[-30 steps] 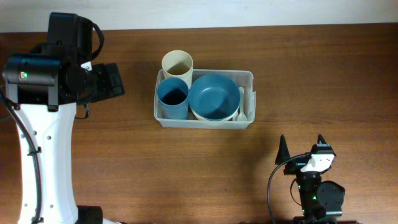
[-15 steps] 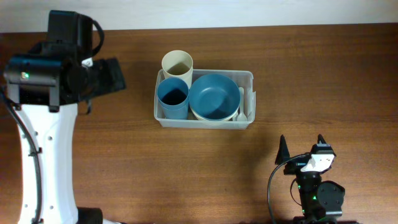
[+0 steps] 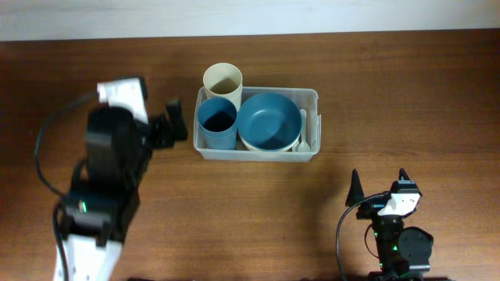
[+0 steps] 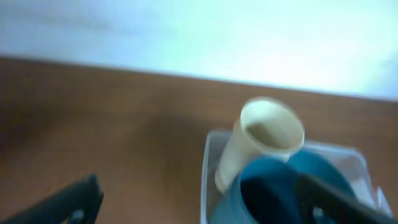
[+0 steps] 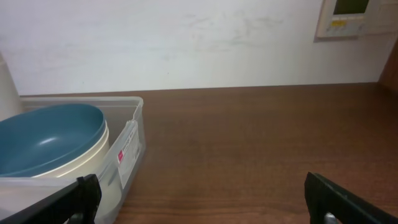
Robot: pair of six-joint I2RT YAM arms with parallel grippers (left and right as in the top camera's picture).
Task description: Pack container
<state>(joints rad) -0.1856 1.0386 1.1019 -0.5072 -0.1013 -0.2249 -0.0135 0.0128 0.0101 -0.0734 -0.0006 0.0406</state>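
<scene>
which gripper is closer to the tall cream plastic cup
Left. The left gripper is just left of the tall cream plastic cup; the right gripper sits far off, beyond the clear plastic tub's opposite corner.

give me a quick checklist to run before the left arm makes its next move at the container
1. Left gripper open and empty: ok, jaws wide, nothing between them.
2. Right gripper out of the way: ok, open, empty, well away from the tub.
3. Container flat on the table: ok.
4. Blue cup upright inside the container: ok.
5. Blue bowl nested in the cream bowl inside the container: ok.
6. Cream cup fully seated: cannot tell; it sits at the back left corner, overlapping the rim, and looks tilted in the left wrist view.
</scene>
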